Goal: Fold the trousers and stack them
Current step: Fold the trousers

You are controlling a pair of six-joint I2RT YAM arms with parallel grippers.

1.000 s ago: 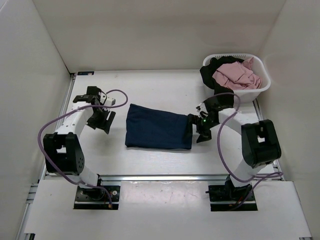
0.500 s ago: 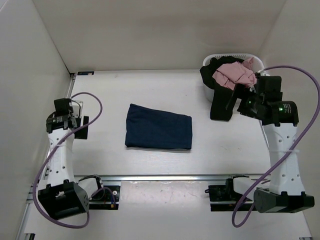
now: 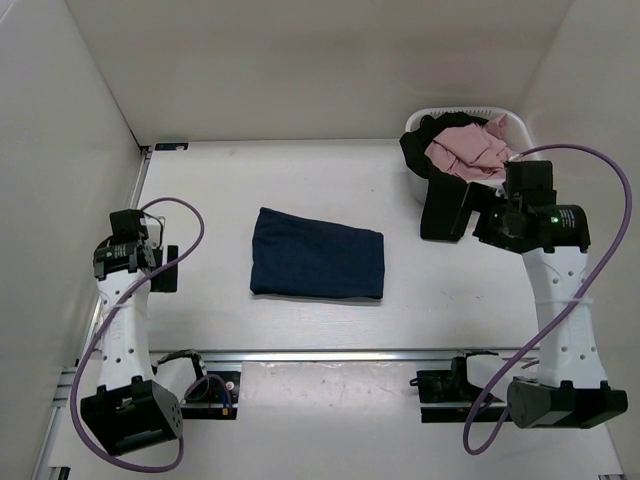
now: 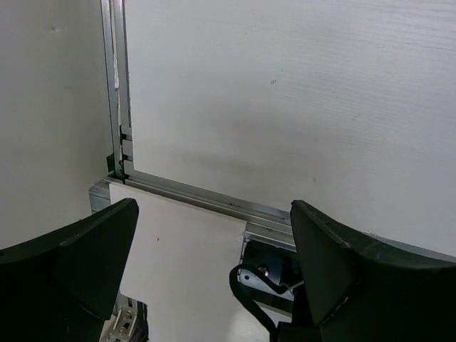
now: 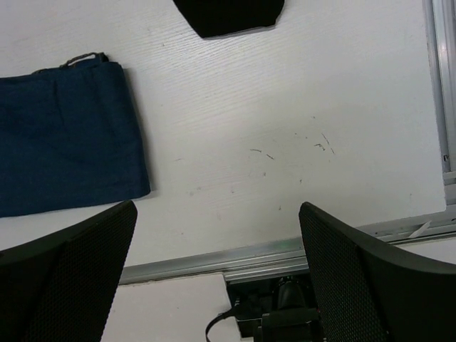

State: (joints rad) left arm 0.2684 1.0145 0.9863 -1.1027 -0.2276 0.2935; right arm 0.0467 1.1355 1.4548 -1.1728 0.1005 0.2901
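The trousers (image 3: 316, 266) lie folded into a dark navy rectangle in the middle of the table. Their right end also shows in the right wrist view (image 5: 64, 135). My left gripper (image 3: 165, 268) is held up near the left edge of the table, well away from the trousers, open and empty (image 4: 214, 214). My right gripper (image 3: 470, 215) hangs at the right, near the basket, also open and empty (image 5: 217, 210). Neither gripper touches the trousers.
A white basket (image 3: 530, 165) stands at the back right with a pink garment (image 3: 465, 150) in it. A black garment (image 3: 438, 205) hangs over its front onto the table, and its end shows in the right wrist view (image 5: 228, 14). A metal rail (image 3: 330, 353) runs along the near edge.
My right gripper was at the right end of the folded trousers a second ago, my left already off to the left of them. Both grippers have since lifted and drawn back to the sides. The trousers have not moved.
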